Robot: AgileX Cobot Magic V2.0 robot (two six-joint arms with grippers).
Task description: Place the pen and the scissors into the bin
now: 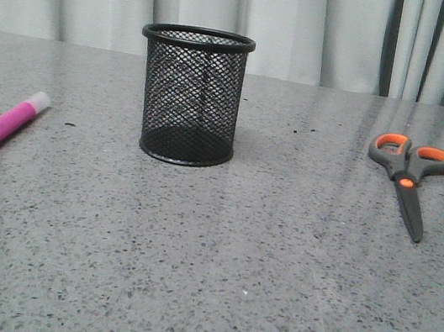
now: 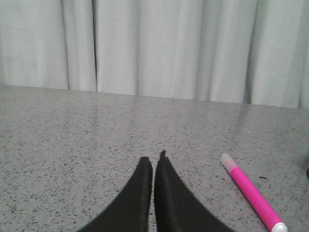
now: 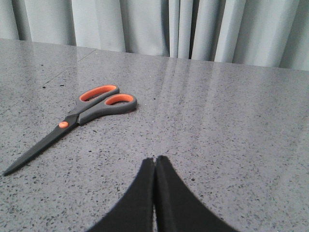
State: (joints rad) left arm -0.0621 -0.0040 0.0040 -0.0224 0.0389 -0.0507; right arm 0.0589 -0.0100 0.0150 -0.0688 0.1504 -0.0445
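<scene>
The black wire-mesh bin (image 1: 189, 96) stands upright at the table's middle back. The magenta pen (image 1: 2, 128) lies flat at the far left, clear cap pointing away; it also shows in the left wrist view (image 2: 252, 198), beside my left gripper (image 2: 154, 160), which is shut and empty above the table. The scissors (image 1: 409, 169) lie closed at the right, handles away, blades toward the front; they also show in the right wrist view (image 3: 77, 118), off to the side of my right gripper (image 3: 155, 159), which is shut and empty. Neither gripper shows in the front view.
A grey speckled stone table (image 1: 223, 260) carries everything. Pale grey-green curtains (image 1: 331, 22) hang behind its far edge.
</scene>
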